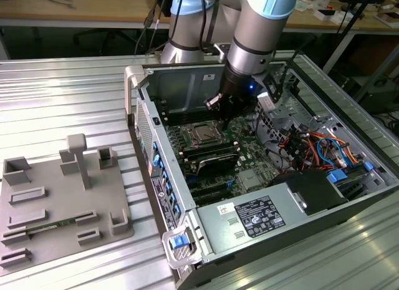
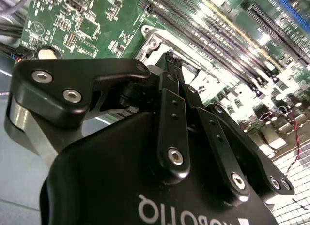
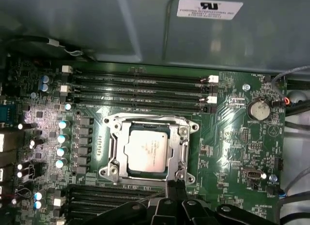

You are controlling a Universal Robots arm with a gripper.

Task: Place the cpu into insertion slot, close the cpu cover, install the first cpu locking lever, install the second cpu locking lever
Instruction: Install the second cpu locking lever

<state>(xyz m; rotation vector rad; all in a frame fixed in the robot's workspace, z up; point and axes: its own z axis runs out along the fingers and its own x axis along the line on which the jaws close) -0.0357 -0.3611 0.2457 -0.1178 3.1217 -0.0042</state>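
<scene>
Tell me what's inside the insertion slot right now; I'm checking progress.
In the first wrist view the cpu lies inside the insertion slot, its silver-grey top showing through the cpu cover framing it. The socket contacts beneath the chip are covered.

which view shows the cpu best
The first wrist view: the small square silver-grey cpu faces the camera, seated inside its metal-rimmed socket. The exterior view shows it far off beside the arm. The second wrist view offers a socket corner behind the black gripper.

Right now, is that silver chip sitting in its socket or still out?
In. The first wrist view shows the cpu lying flat inside the insertion slot, framed by its metal rim.
</scene>
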